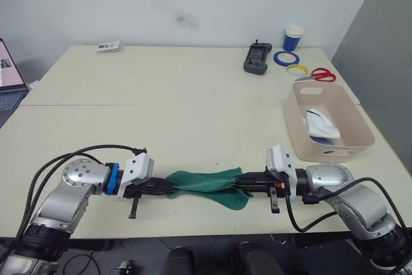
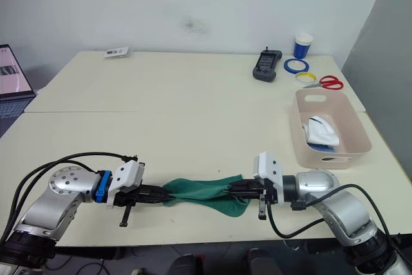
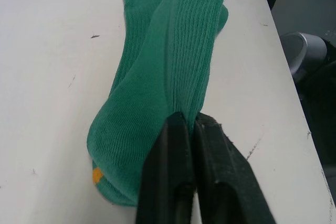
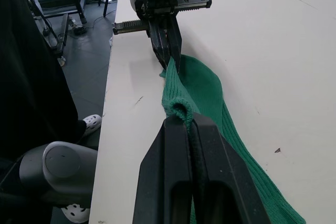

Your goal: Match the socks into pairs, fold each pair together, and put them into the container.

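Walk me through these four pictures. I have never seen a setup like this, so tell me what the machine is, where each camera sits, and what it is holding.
This is a humanoid robot with two arms, each ending in a gripper of two black fingers. The two wide pictures come from a camera pair on its head, looking down over a pale table. The two close pictures come from cameras on its wrists, looking along the fingers.

The left gripper and the right gripper are each shut on an end of the green socks, which lie near the table's front edge. To the robot's right stands a pale pink bin with white and blue socks already inside. Along the far edge are a paper cup, two tape rings, red scissors and a dark handheld device.
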{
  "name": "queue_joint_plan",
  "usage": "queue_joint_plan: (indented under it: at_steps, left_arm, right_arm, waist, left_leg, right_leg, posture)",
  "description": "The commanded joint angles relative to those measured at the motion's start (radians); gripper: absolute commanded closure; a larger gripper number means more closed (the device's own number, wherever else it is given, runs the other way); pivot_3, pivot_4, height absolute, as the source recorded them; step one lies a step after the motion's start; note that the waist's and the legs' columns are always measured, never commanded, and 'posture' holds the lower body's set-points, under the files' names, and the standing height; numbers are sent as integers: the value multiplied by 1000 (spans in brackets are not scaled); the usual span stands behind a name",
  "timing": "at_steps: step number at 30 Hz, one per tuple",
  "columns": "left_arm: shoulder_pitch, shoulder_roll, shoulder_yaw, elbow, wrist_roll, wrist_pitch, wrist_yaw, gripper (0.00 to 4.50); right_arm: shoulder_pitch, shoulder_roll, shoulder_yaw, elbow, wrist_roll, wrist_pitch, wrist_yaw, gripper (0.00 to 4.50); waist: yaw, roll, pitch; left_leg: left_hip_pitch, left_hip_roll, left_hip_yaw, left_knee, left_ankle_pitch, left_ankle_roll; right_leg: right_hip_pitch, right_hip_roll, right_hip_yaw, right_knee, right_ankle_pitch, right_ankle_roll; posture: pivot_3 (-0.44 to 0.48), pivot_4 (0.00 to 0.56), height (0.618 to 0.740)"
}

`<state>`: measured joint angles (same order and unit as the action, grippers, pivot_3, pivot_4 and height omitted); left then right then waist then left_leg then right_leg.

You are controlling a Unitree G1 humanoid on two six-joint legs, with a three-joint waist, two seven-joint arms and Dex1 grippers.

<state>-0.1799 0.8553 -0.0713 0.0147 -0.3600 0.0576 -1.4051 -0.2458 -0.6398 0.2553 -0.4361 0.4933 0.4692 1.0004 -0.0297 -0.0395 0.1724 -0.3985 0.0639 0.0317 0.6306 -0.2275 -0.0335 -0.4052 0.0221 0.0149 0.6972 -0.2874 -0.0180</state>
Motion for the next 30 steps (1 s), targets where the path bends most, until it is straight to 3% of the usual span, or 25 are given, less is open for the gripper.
queue_joint_plan:
  at_steps: [1,4,22,25,30]
  left_arm:
    - [-7,5,35,-16,-8,-13,8,3317]
    - [-8,15,36,-18,-10,2,2,2354]
    - [-48,13,35,3,10,-20,15,2354]
    - [-35,17,38,-11,8,-26,3,2944]
    - [-22,22,50,-36,-7,-20,-9,4449]
  right_arm:
    - [-3,-4,-27,-41,14,1,3,4500]
    - [-2,-6,-26,-40,11,-1,5,4500]
    - [12,-13,-13,-48,3,-10,14,4500]
    - [13,-12,-15,-44,3,-14,17,4500]
    - [10,-2,-17,-36,5,-17,11,4500]
  waist:
    - [0,0,0]
    - [0,0,0]
    - [0,0,0]
    - [0,0,0]
    - [0,0,0]
  left_leg:
    - [0,0,0,0,0,0]
    - [0,0,0,0,0,0]
    - [0,0,0,0,0,0]
    - [0,0,0,0,0,0]
    - [0,0,0,0,0,0]
  right_leg:
    - [0,0,0,0,0,0]
    - [0,0,0,0,0,0]
    - [0,0,0,0,0,0]
    - [0,0,0,0,0,0]
    - [0,0,0,0,0,0]
  posture:
    - [0,150,740]
    - [0,150,740]
    - [0,150,740]
    - [0,150,740]
    - [0,150,740]
